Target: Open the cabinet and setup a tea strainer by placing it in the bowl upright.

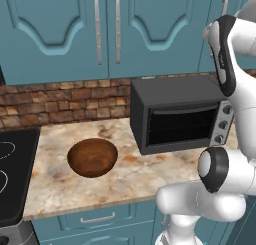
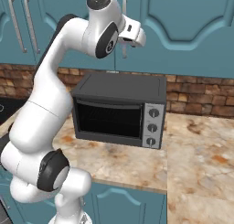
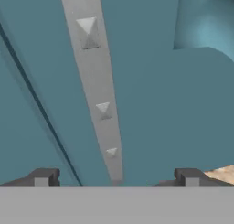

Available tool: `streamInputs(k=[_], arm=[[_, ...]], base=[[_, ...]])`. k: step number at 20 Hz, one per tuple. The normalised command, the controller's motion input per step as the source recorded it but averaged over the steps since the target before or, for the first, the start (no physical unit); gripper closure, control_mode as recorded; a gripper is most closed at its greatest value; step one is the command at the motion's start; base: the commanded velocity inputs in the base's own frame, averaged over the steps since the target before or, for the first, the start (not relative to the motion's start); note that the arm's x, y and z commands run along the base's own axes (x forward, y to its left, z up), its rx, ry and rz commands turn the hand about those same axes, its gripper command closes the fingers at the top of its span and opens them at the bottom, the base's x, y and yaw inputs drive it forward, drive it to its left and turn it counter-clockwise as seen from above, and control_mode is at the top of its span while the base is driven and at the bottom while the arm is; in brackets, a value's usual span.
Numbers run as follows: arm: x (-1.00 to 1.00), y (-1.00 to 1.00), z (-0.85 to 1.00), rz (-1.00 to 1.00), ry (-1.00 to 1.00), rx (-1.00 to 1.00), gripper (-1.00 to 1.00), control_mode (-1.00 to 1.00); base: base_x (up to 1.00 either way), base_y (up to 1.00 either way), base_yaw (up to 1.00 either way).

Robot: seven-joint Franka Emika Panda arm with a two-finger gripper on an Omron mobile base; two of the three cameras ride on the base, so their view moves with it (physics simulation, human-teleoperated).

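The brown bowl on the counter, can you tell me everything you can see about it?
The bowl is round, shallow and dark reddish-brown, and it looks like wood with ring-shaped grain inside. It sits upright and has nothing in it. It rests on the speckled stone counter, apart from the black toaster oven to its right and the dark stove to its left. Nothing touches it except the counter.

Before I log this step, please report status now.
Pincer open, in front of the handle. Cabinet shut. Bowl empty beside the oven. Nothing blocking.
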Motion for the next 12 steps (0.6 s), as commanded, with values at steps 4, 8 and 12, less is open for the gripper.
streamInputs(k=[4,8,12], arm=[[0.32,-0.21,0.00,0.09,-0.01,0.00,-1.00,-1.00],[0.36,0.00,0.00,0.02,0.00,0.00,-1.00,-1.00],[0.31,0.00,-0.01,0.00,0.00,0.00,-1.00,-1.00]], base=[[0.00,0.00,0.00],[0.00,0.00,0.00],[0.00,0.00,0.00]])
